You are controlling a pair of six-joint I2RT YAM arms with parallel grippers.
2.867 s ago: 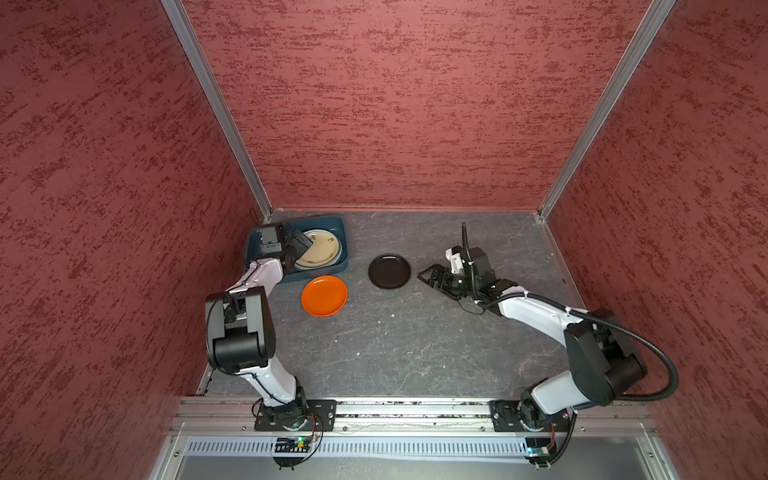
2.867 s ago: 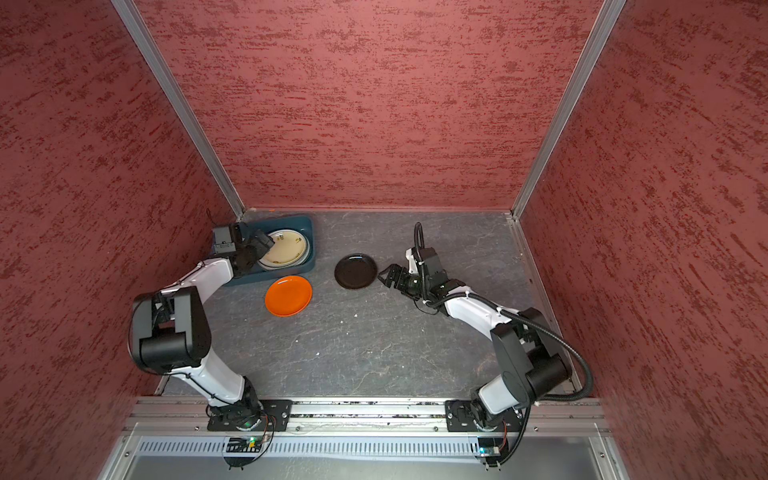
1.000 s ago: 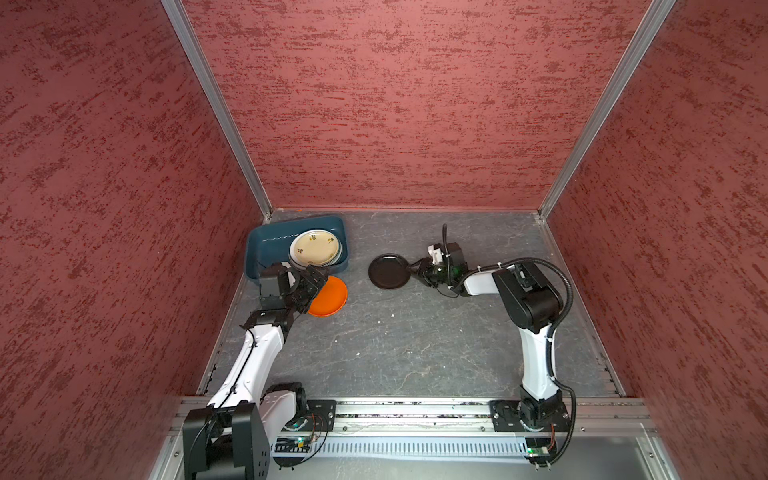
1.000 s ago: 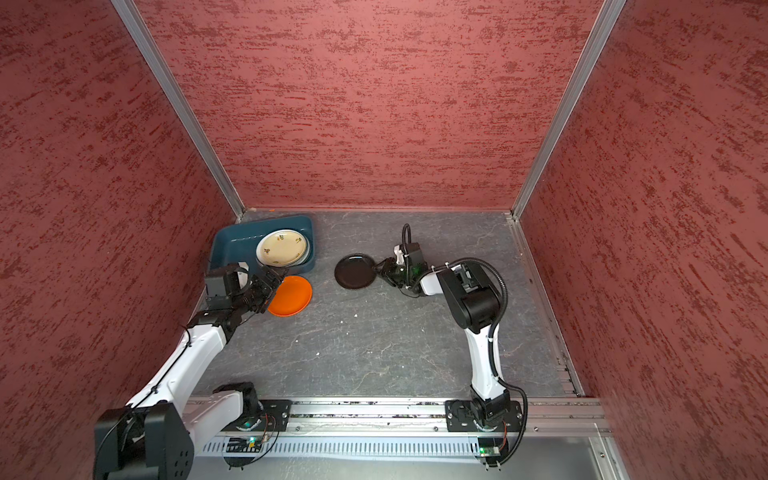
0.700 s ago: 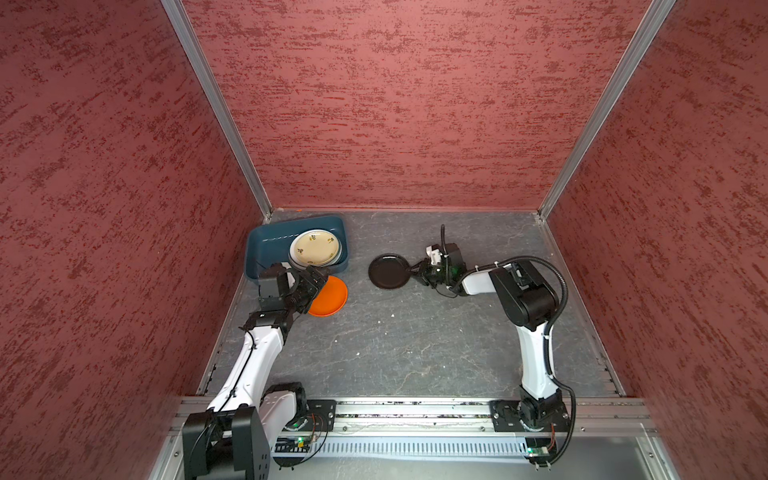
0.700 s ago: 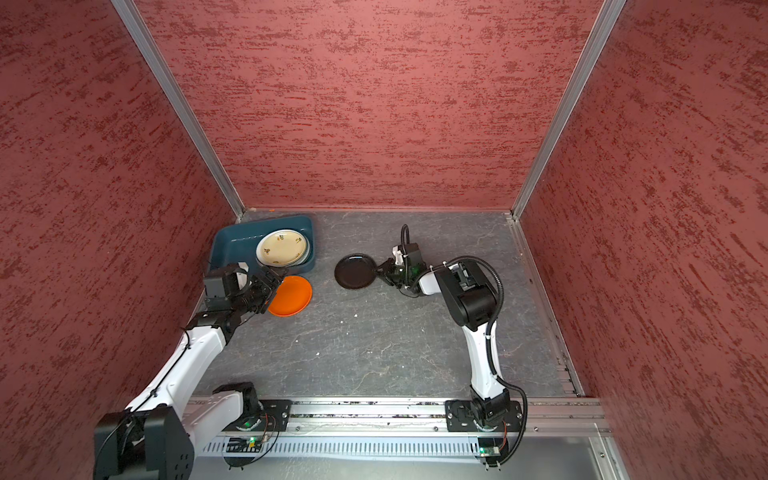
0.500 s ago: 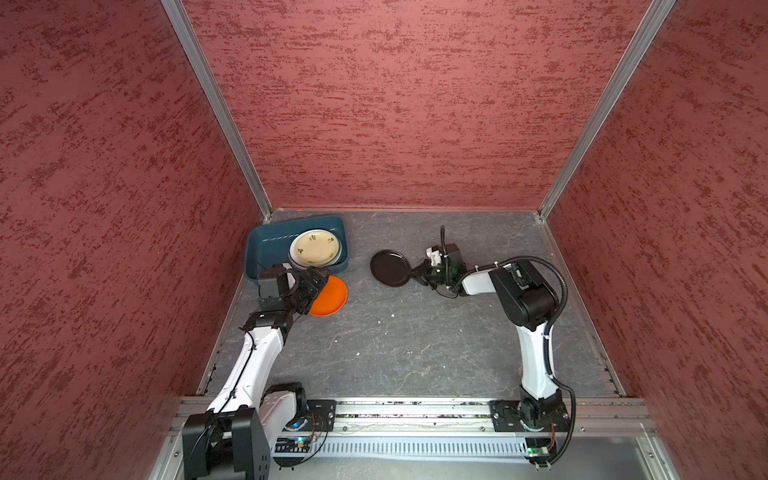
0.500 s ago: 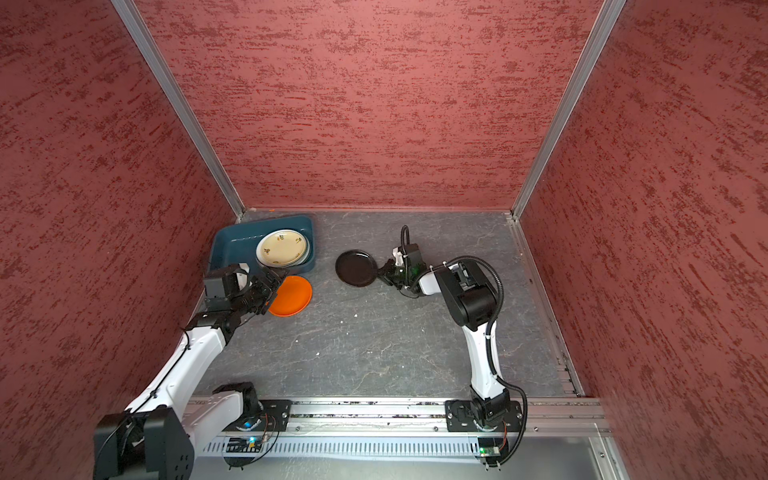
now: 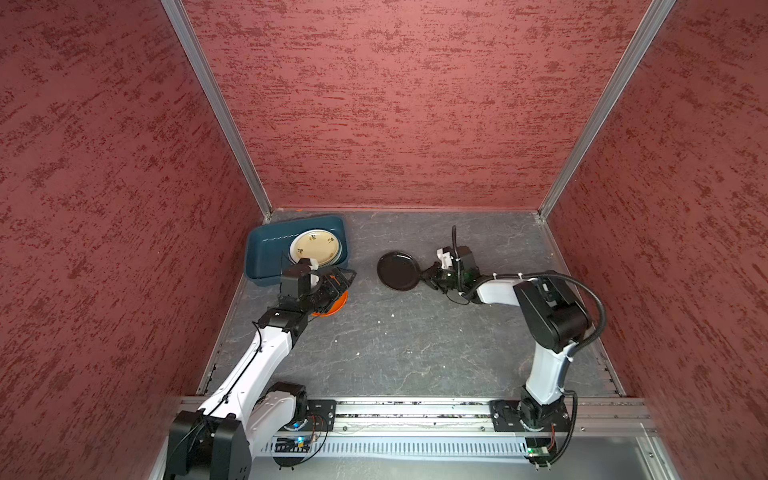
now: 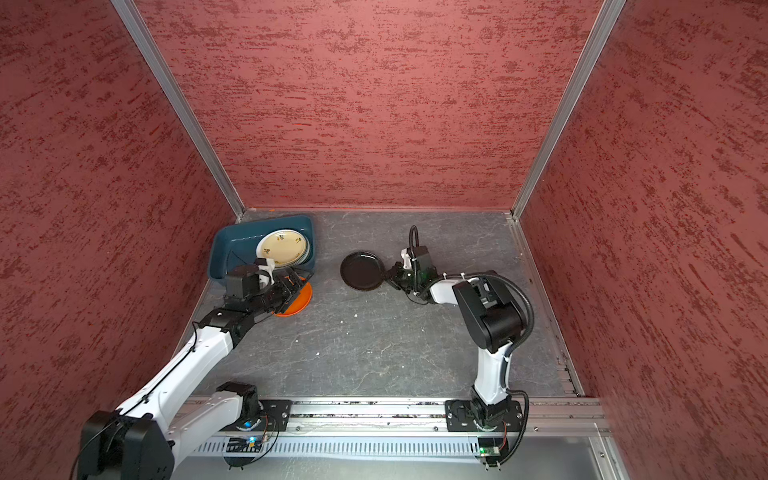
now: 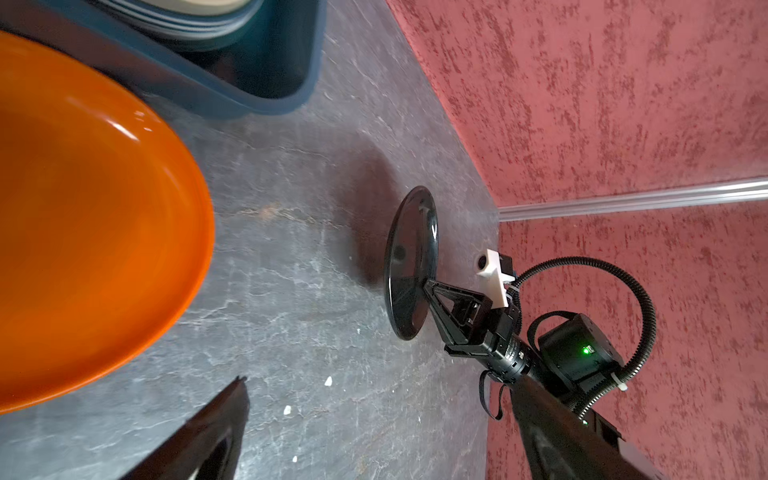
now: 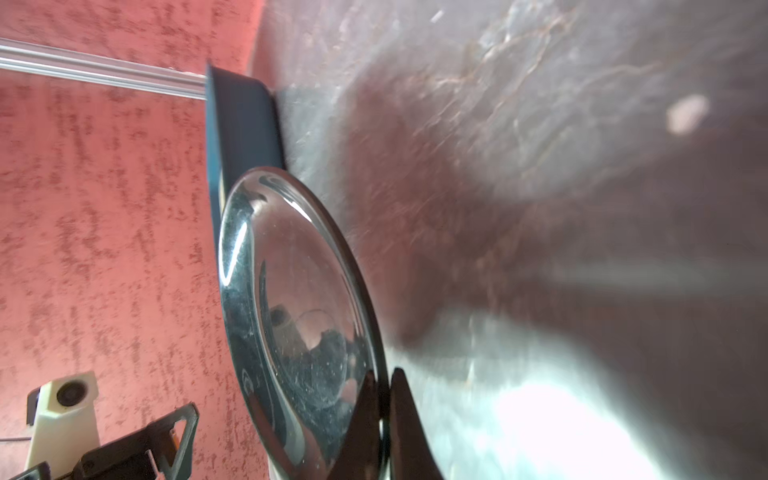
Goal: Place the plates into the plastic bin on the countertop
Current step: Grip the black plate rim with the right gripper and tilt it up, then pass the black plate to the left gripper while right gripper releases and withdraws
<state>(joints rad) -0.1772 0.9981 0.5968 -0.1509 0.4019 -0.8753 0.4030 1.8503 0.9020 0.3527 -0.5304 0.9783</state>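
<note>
Right gripper (image 9: 425,276): clamped on rim of black plate (image 9: 397,270), tilted, mid-countertop (image 9: 415,345) | left gripper (image 9: 338,286): fingers spread wide, nothing held, over orange plate (image 10: 300,302) beside plastic bin (image 9: 266,259), far-left corner, cream plate (image 9: 314,248) inside.

No word, brand, number or sign can be read in any of the views. The cream plate (image 9: 314,248) lying in the plastic bin (image 9: 266,257) carries a few small printed motifs. These are little pictures, too small to make out, and not letters.
</note>
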